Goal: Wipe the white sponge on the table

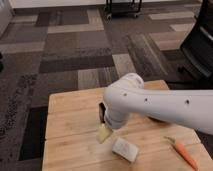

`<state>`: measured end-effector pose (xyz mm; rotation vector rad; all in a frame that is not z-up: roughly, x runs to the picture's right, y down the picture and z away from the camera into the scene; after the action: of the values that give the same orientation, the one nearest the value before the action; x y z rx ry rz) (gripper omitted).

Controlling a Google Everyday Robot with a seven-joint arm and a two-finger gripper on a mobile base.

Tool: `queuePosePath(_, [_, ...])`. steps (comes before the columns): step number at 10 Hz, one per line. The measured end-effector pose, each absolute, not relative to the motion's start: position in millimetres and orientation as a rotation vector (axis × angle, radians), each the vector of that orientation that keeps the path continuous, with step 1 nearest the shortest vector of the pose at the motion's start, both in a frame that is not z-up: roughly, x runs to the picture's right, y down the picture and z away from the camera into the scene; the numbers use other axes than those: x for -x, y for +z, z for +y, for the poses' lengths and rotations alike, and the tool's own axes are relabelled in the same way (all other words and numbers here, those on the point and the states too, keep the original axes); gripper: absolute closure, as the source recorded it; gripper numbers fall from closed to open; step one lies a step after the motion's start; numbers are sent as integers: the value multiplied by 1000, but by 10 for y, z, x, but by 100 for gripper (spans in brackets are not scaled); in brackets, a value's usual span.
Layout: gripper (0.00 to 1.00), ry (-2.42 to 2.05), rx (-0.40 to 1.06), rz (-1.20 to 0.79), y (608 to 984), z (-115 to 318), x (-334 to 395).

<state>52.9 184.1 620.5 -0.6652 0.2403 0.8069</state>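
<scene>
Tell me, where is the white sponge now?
The white sponge lies on the table near the camera view's bottom edge, right of the pale yellow wedge below the gripper, left of the carrot.

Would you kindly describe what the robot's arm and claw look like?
The arm is a thick white tube with a rounded joint and small dark dots along its shell; its wrist end is pale. The claw, low over the table near the white sponge, is pale yellow and wedge-shaped. No cables show.
</scene>
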Motion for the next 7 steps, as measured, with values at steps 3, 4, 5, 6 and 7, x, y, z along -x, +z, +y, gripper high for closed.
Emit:
queuePosePath(3, [20, 736, 638, 284, 6299, 2048, -771])
queuePosePath(4, [20, 736, 638, 284, 6299, 2049, -773])
queuePosePath(5, [20, 737, 638, 284, 6299, 2048, -773])
queuePosePath(6, [20, 738, 638, 285, 6299, 2051, -773])
queuePosePath(7, [20, 742, 643, 286, 6320, 2079, -777])
